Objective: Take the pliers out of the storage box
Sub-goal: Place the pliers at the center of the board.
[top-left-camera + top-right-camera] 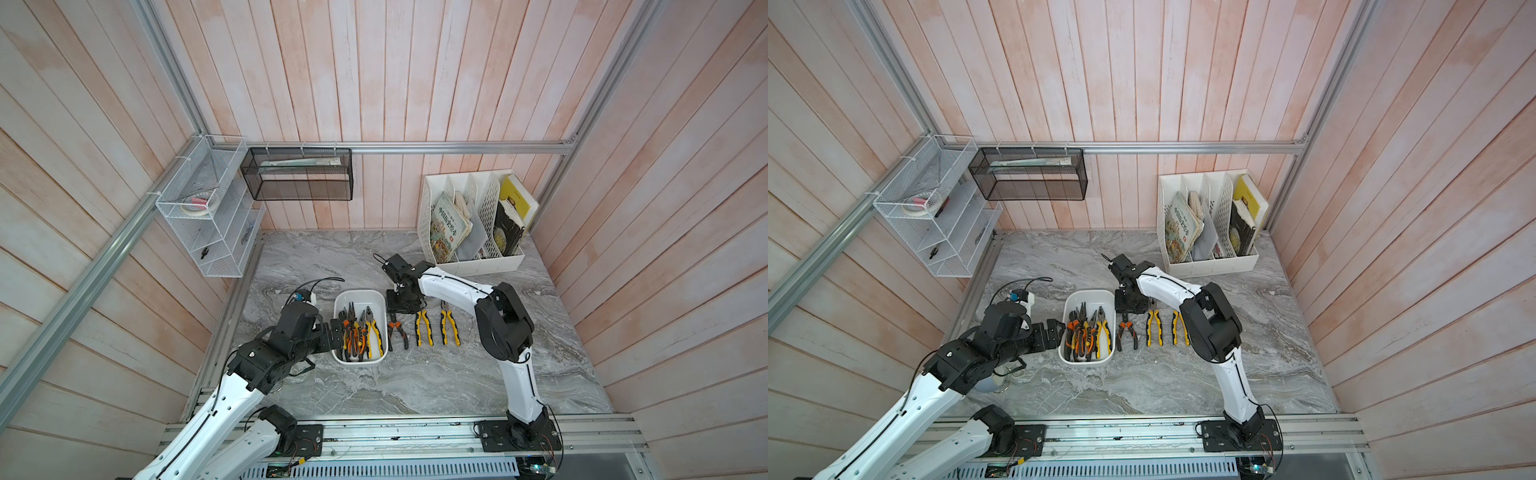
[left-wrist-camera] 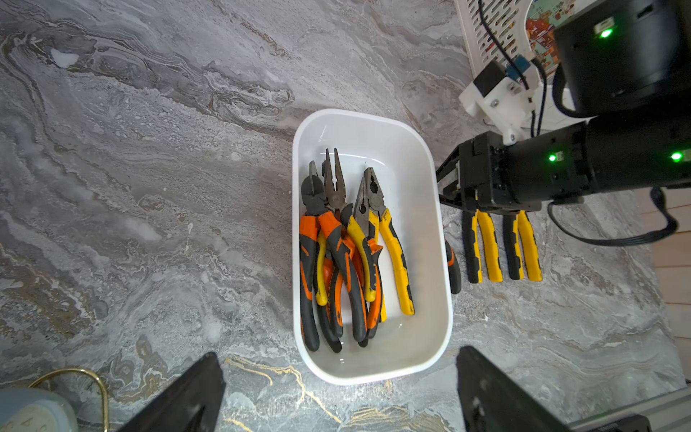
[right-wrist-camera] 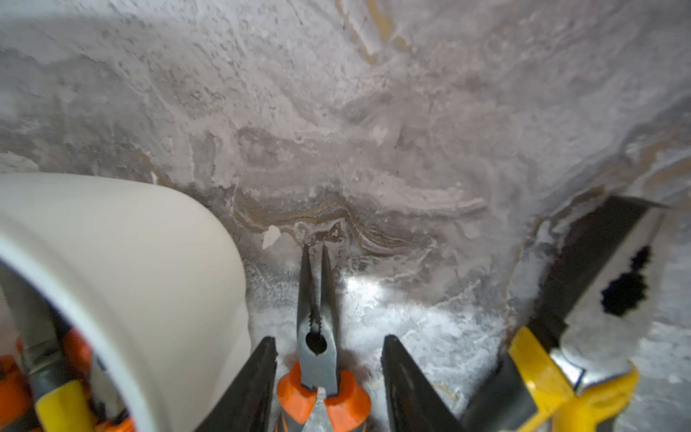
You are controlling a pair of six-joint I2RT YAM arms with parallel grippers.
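Note:
The storage box point(image 1: 360, 363) point(image 1: 1086, 362) point(image 2: 374, 374), a white tub, stands mid-table with several pliers point(image 1: 358, 332) point(image 1: 1086, 334) point(image 2: 347, 243) heaped inside. Three more lie in a row on the table to its right: an orange-and-black needle-nosed pair point(image 1: 397, 330) point(image 3: 318, 329) and two yellow-and-black pairs point(image 1: 424, 328) point(image 1: 450, 328). My right gripper point(image 1: 398, 312) point(image 3: 329, 338) points down over the needle-nosed pair, fingers straddling its pivot with gaps on both sides, half open. My left gripper point(image 1: 336, 336) point(image 2: 338, 353) is wide open at the box's left wall, holding nothing.
A white perforated file holder point(image 1: 469, 266) with books stands at the back right. A white wire rack point(image 1: 208, 216) and a black mesh basket point(image 1: 299, 174) hang on the back-left walls. A tape roll point(image 2: 30, 411) lies in the wire rack.

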